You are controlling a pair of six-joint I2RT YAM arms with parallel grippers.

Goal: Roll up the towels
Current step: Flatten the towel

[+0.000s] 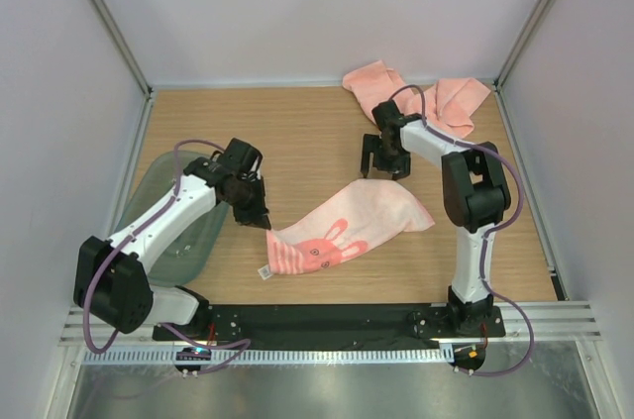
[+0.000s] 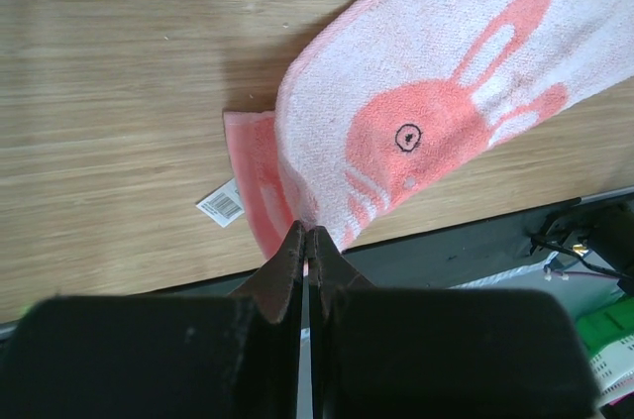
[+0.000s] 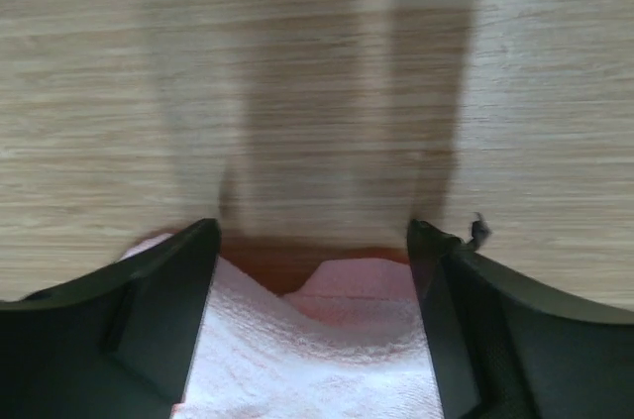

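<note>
Towel [image 1: 342,231] is judged soft, light and limp; edges are best gripped. One corner is clamped by the left pincer [image 2: 306,234]; the right pincer [image 3: 313,231] is spread open.

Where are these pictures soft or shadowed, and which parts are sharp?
Right wrist view: the wooden table looks soft, with two broad shadow bands above the open right pincer. Left wrist view: the towel and its rabbit print are sharp, the shut left pincer dark and blurred. Top view: even light, only faint shadows.
</note>
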